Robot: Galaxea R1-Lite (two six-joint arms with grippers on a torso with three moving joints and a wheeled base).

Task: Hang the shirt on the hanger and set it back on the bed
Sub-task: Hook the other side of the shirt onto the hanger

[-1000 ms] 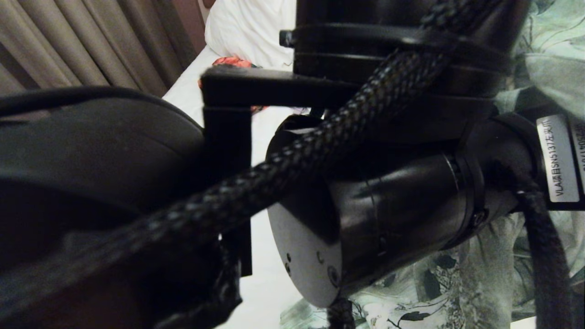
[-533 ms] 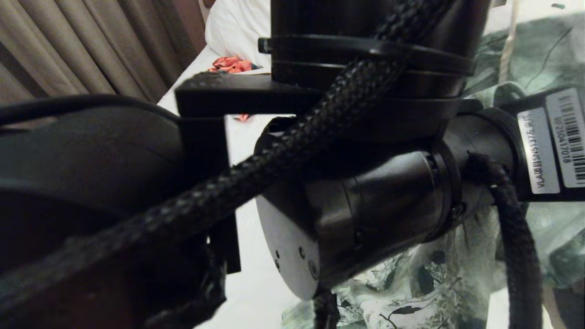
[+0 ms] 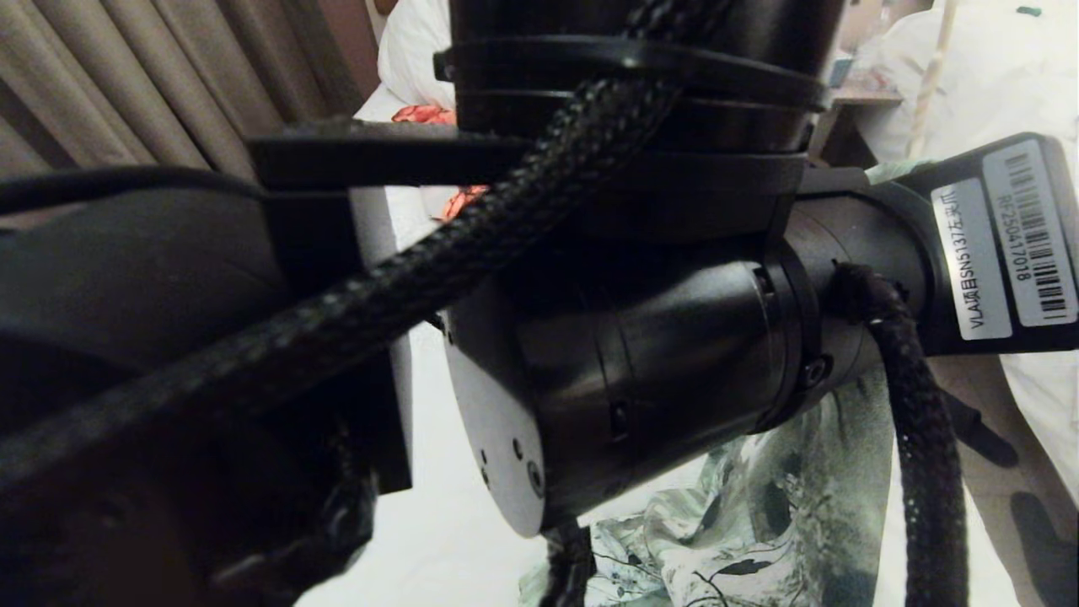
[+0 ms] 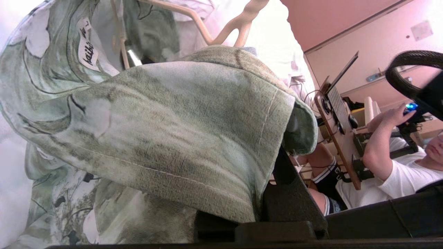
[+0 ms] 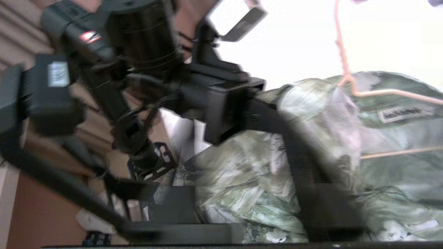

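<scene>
The green and white shirt point(image 4: 173, 114) is draped over my left gripper point(image 4: 266, 180), which is shut on its stitched edge. The cream wire hanger point(image 4: 221, 33) sits inside the collar, near the neck label point(image 4: 86, 52). In the right wrist view the hanger point(image 5: 349, 83) rises out of the shirt point(image 5: 249, 180) and my left gripper point(image 5: 268, 103) pinches the shoulder cloth. My right gripper point(image 5: 238, 166) is open, with shirt cloth lying between its spread fingers. In the head view my left arm point(image 3: 641, 337) hides most of the scene. The shirt point(image 3: 742, 523) hangs over the bed point(image 3: 438, 539).
An orange-and-black garment point(image 3: 421, 114) lies on the sheet near a white pillow point(image 3: 409, 59). Curtains point(image 3: 152, 76) close off the left side. A second bed with white duvets point(image 3: 1003, 76) stands at the right. A seated person point(image 4: 391, 166) is beyond the shirt.
My left arm has swung to the left in the head view. The shirt has left the upper right, uncovering the second bed.
</scene>
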